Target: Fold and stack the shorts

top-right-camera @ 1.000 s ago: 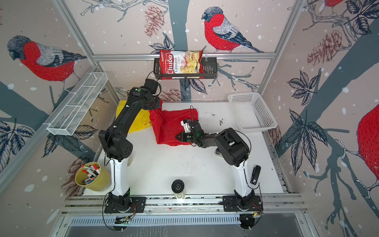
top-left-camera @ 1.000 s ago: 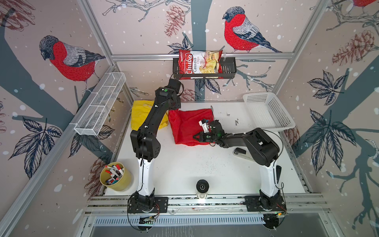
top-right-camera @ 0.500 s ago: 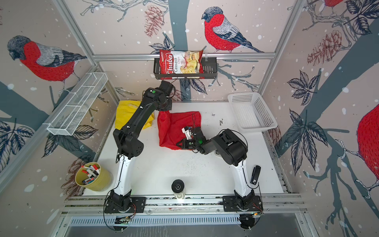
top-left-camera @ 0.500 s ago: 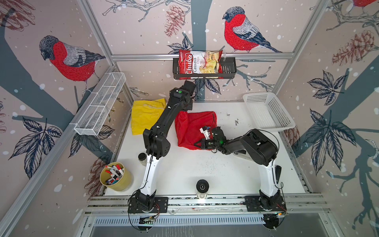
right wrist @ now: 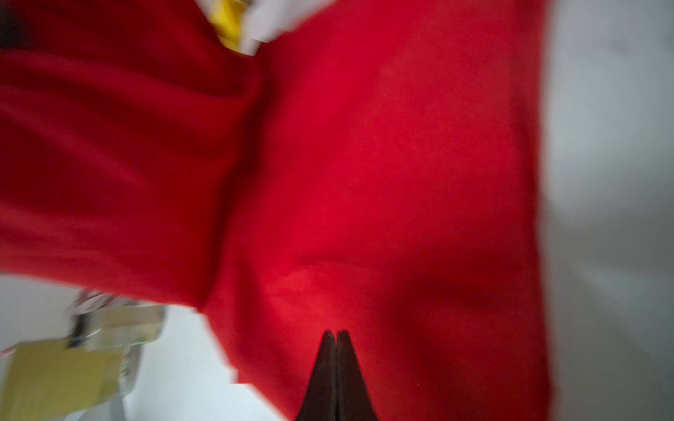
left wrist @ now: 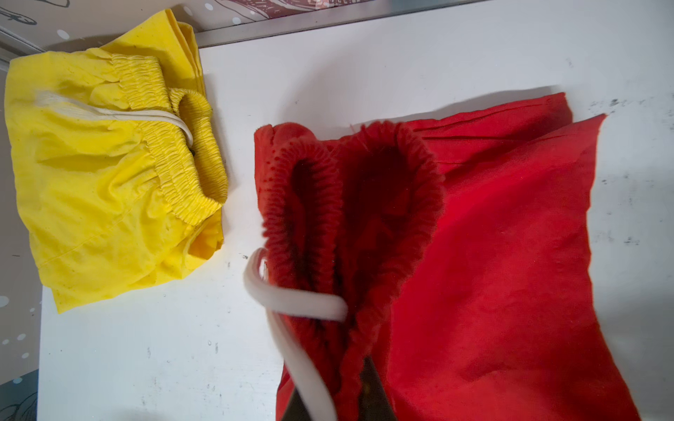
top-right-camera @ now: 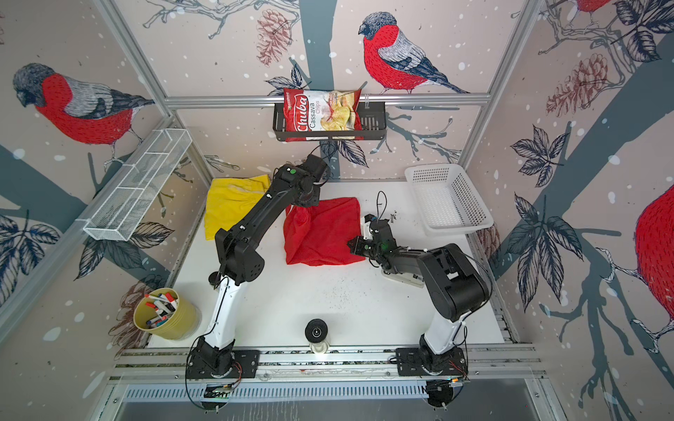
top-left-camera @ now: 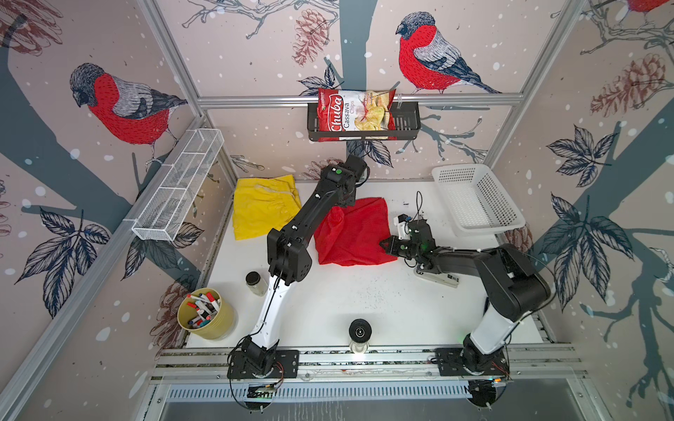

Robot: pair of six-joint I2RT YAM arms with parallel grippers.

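1. The red shorts [top-left-camera: 353,233] are lying across the middle of the table [top-left-camera: 364,302], toward the back. The yellow shorts [top-left-camera: 262,211] are sitting folded in the back left corner.
2. A second ago the red pair was pressing against the yellow pair. You have been dragging it rightward, and a strip of bare table is now showing between them in the left wrist view.
3. Your left gripper [left wrist: 332,397] is pinching almost closed on the gathered red waistband. The white drawstring [left wrist: 299,302] is looping loose just beside its fingers.
4. Your right gripper [right wrist: 336,339] is sweeping rightward, closed and empty, over the right part of the red cloth. That wrist view is blurring, so the exact contact is hard to read.
5. With only the waistband held, the cloth is spreading fairly flat. It looks like you are setting up the fold, not finishing it, and stacking is still waiting.
6. The white basket [top-left-camera: 477,204] is sitting well apart at the back right.
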